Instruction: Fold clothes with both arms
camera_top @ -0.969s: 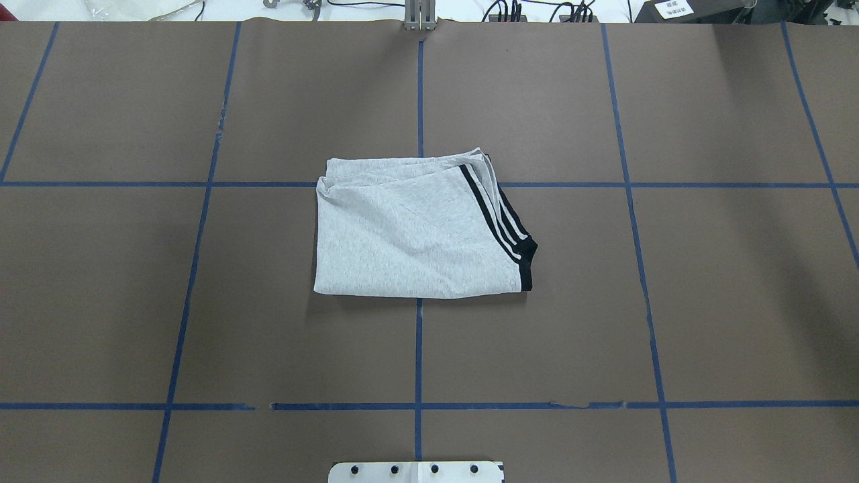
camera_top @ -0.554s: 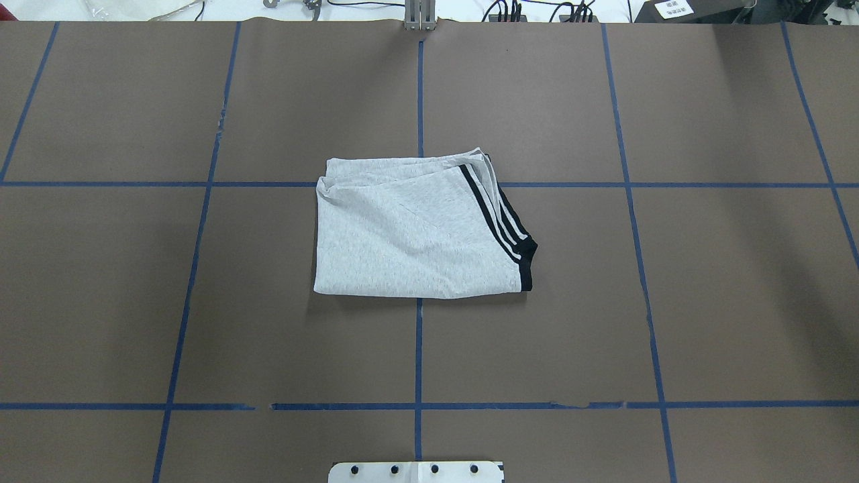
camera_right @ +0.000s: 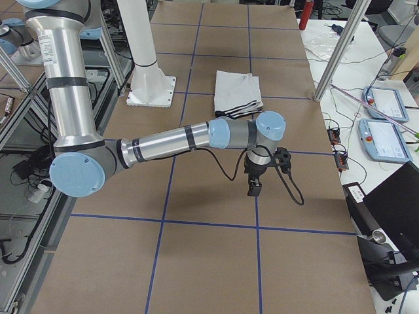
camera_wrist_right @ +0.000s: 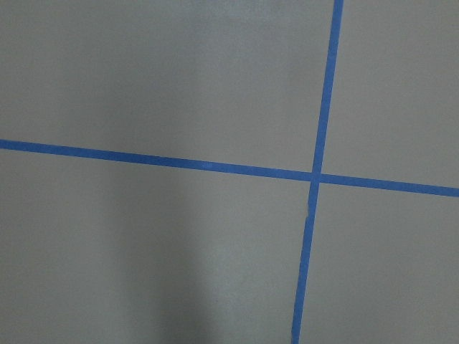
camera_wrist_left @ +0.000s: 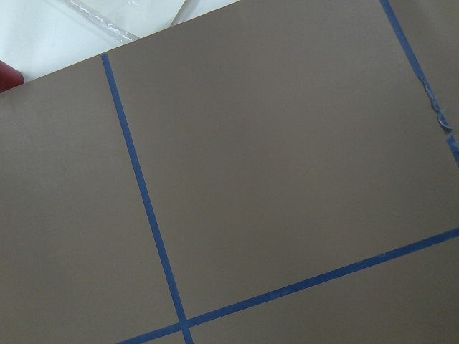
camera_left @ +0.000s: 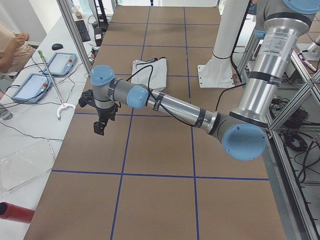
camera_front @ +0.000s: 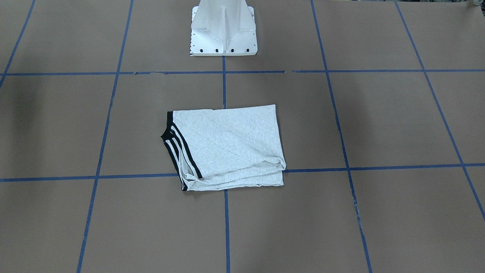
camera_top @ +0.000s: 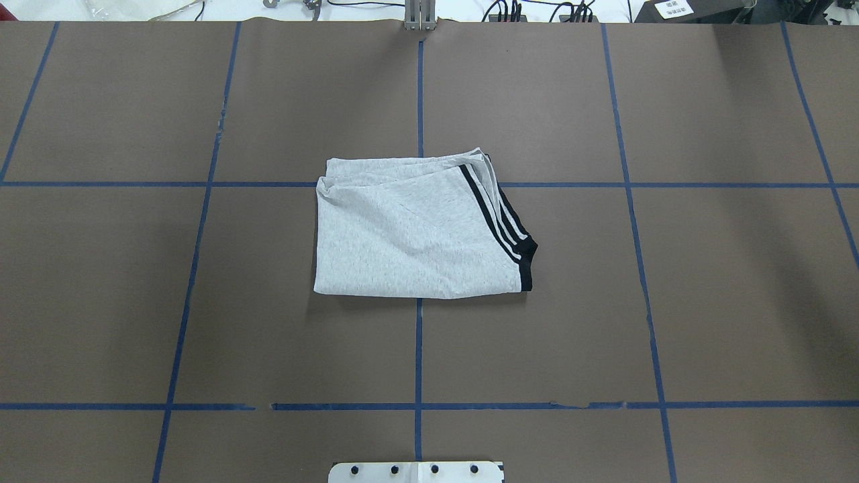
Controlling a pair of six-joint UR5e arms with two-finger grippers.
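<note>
Folded light heather-grey T-shirt with black-and-white striped trim (camera_top: 402, 241) lies flat on the brown blue-taped table (camera_top: 704, 302), well apart from black left gripper (camera_left: 99, 128) and black right gripper (camera_right: 253, 190). Whether either is clenched or released, cannot tell.

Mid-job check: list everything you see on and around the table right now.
T-shirt: one, heather-grey with black-and-white stripes, folded, table centre.
Tape grid: blue, across the brown table cover.
Pedestal: one, white, robot's edge.
Teach pendants: two, blue-grey, on the side bench.
Red cylinder: one, bench end.
Person: one, partly visible, at bench.
Left arm, left gripper: silver, black; over the table, apart from T-shirt; opening unclear.
Right arm, right gripper: likewise, opposite end.
</note>
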